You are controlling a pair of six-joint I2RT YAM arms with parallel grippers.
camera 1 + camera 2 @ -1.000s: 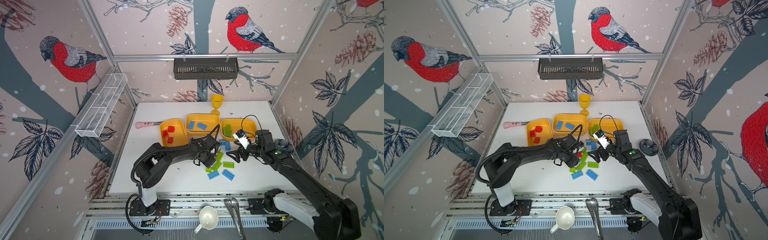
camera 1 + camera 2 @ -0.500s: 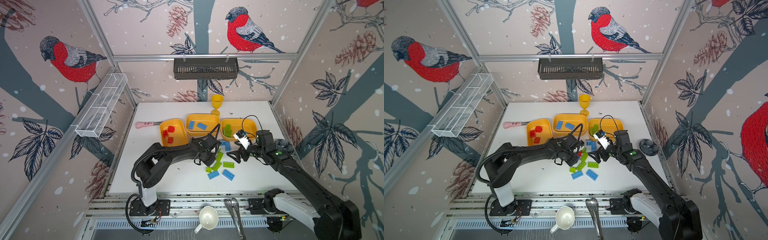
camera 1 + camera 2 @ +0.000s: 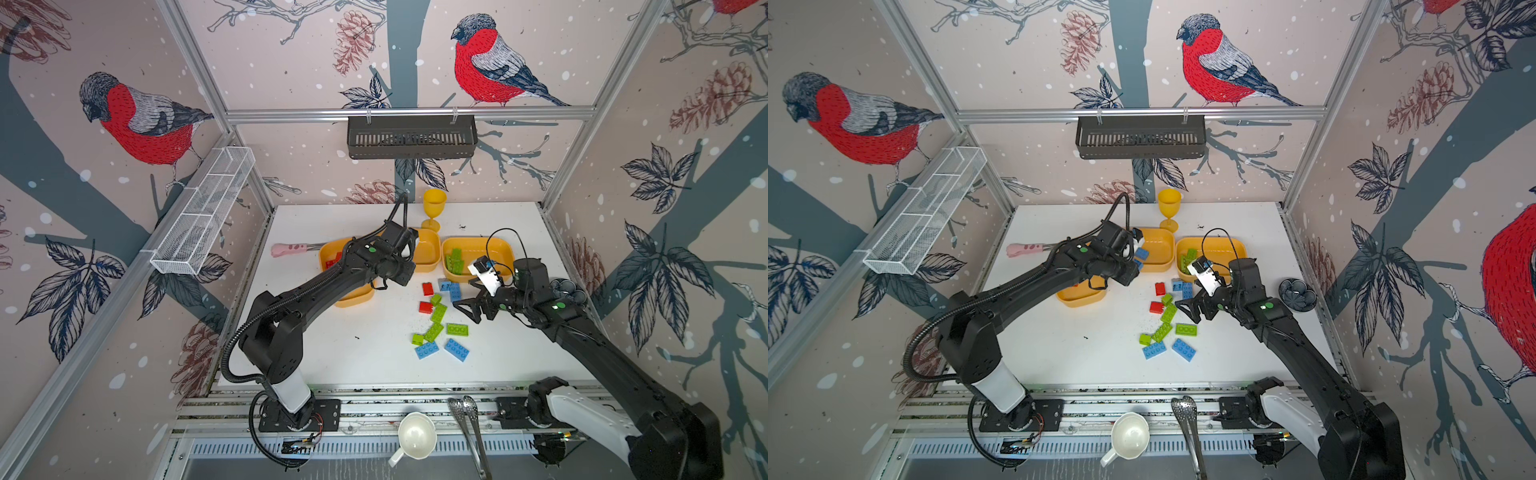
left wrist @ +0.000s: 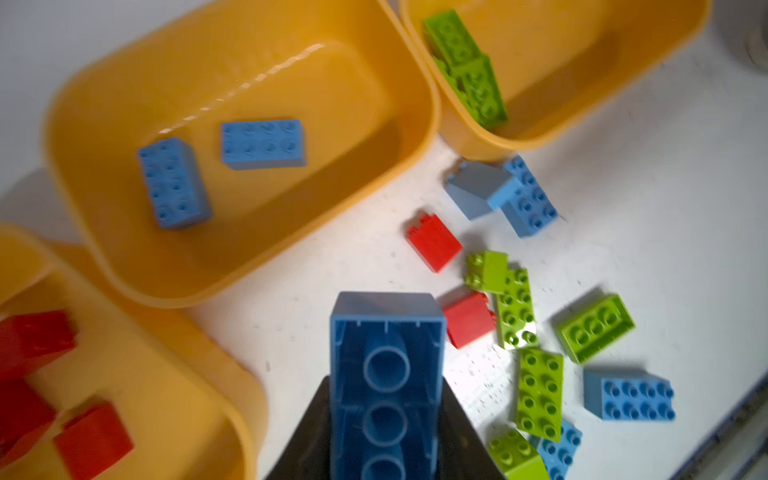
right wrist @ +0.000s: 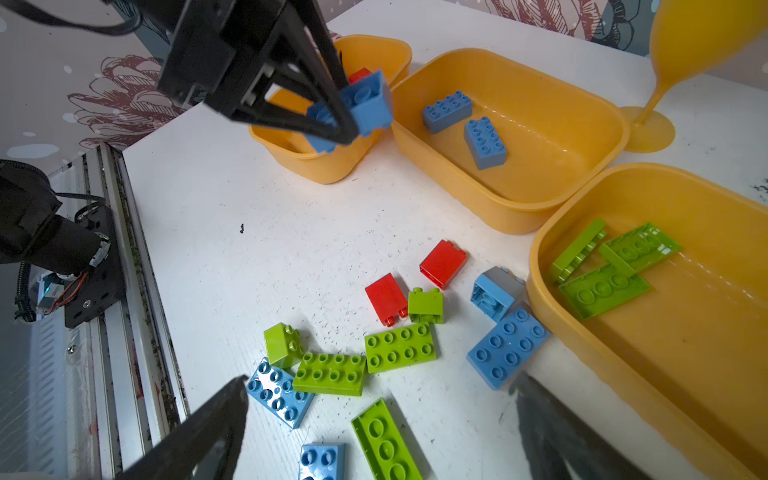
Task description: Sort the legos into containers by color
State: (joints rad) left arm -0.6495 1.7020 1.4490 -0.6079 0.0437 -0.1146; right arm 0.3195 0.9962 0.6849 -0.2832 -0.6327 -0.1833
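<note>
My left gripper (image 4: 386, 380) is shut on an oblong blue lego (image 4: 386, 357), studs away from the wrist camera. In the right wrist view that blue lego (image 5: 368, 102) hangs above the near end of the left container (image 5: 324, 166), which holds red legos. The middle container (image 3: 428, 253) has two blue legos (image 5: 446, 110) in it, and the right container (image 3: 486, 249) has green ones (image 5: 602, 286). Loose red (image 3: 427, 288), green (image 3: 438, 312) and blue legos (image 3: 456, 349) lie on the white table. My right gripper (image 3: 467, 311) hovers open over that pile, holding nothing.
A yellow goblet (image 3: 434, 205) stands behind the containers, and a pink-handled tool (image 3: 291, 250) lies at their left. A dark dish (image 3: 1296, 294) sits by the right table edge. A white mug (image 3: 415, 436) and metal tongs (image 3: 469, 432) rest on the front rail.
My left gripper closed on a blue lego in the pile, then lifted it back and left toward the containers. The right arm has barely moved.
</note>
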